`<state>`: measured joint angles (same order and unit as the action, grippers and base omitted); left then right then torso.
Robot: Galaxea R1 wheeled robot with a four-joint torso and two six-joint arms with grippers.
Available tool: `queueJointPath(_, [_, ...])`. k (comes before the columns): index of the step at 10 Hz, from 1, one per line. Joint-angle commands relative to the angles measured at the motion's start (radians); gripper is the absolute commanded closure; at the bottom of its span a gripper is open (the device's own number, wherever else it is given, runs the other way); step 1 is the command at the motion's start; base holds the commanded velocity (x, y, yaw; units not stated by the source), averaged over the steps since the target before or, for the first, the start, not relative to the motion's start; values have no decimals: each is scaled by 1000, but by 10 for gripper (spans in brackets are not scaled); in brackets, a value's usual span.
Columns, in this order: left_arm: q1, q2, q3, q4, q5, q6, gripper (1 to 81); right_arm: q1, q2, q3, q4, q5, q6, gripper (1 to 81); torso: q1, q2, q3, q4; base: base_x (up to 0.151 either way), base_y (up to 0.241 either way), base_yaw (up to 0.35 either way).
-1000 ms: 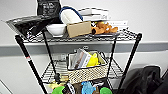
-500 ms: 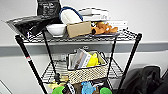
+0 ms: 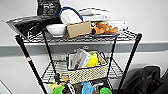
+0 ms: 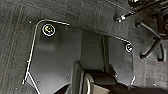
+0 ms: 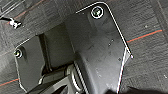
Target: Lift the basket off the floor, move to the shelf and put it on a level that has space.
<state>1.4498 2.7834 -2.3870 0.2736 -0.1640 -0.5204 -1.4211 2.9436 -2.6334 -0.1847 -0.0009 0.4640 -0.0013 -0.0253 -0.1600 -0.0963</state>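
The basket (image 3: 87, 74), cream speckled weave with a yellow item and white-grey items inside, stands on the shelf's middle level (image 3: 50, 73), a silvery wire-grid tier. The shelf (image 3: 28, 60) is a narrow rack of thin black poles, seen close up against a pale wall in the head view. No arm touches the basket there. Both wrist views look down past the robot's own dark plate onto the floor (image 4: 15, 32) (image 5: 150, 52), dark grey striped carpet.
The top tier holds a white bowl (image 3: 57, 29), a brown cardboard box (image 3: 78, 29), an orange toy (image 3: 103, 28) and black bags (image 3: 30, 25). Green bowls (image 3: 58, 90) and a blue toy (image 3: 86, 88) sit on the tier below. A black chair (image 3: 147, 80) stands right of the rack; its base (image 4: 152, 47) shows on the carpet.
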Motion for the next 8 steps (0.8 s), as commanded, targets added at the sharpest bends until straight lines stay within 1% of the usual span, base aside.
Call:
queueJointPath(1, [-35, 128, -217, 7, 98, 5, 10, 14, 68, -83, -68, -53, -4, 10, 1, 0, 0, 0, 0, 0, 0])
queueJointPath(4, [-35, 222, -375, 12, 129, 6, 10, 1, 94, -100, -73, -53, -4, 10, 1, 0, 0, 0, 0, 0, 0])
queueJointPath(5, [-35, 239, -406, 13, 138, 5, 10, 1, 99, -97, -90, -53, -4, 10, 1, 0, 0, 0, 0, 0, 0])
queueJointPath(6, [-35, 246, -416, 18, 149, 5, 10, -5, 110, -101, -108, -53, -2, 10, 1, 0, 0, 0, 0, 0, 0])
queueJointPath(8, [-35, 266, -416, 21, 149, 7, 10, -17, 119, -101, -143, -54, -2, 10, 1, 0, 0, 0, 0, 0, 0])
